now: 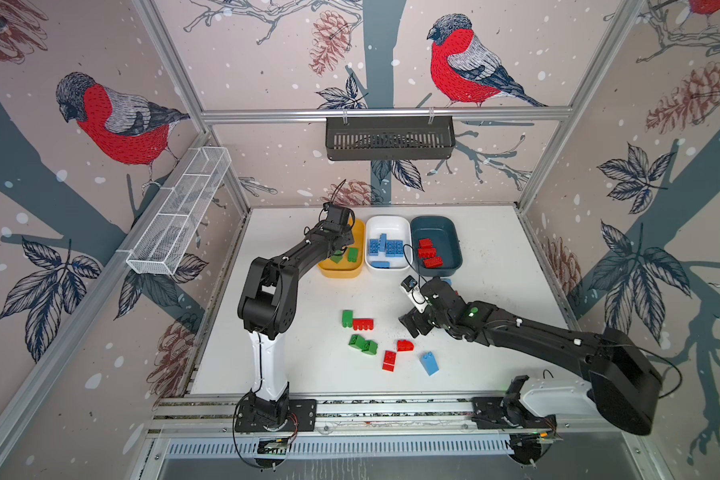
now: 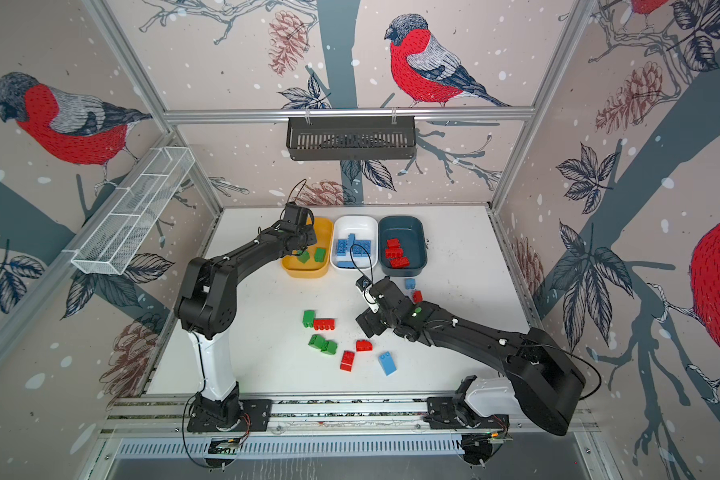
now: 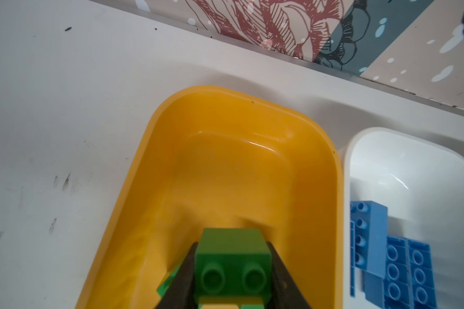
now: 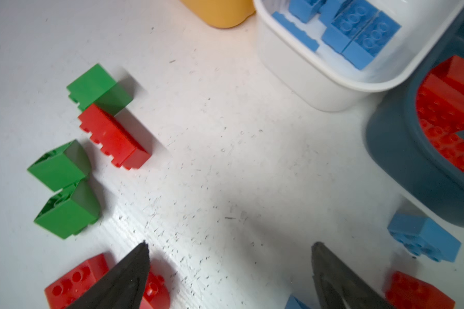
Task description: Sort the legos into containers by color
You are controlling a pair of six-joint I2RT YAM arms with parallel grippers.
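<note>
White table point(image 4: 225, 160) open centre | left claw point(image 3: 232, 244) grips green lego point(image 3: 231, 267) over yellow tub point(image 3: 225, 107) | right claw point(image 4: 231, 243) wide

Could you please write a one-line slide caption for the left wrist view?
Left gripper shut on a green lego over the yellow tub, blue legos sorted in the white tub alongside.

yellow tub point(image 1: 341, 272): partly under left arm point(image 1: 304, 253) | blue brick point(image 4: 295, 303): edge-cut, perhaps sloped
</note>
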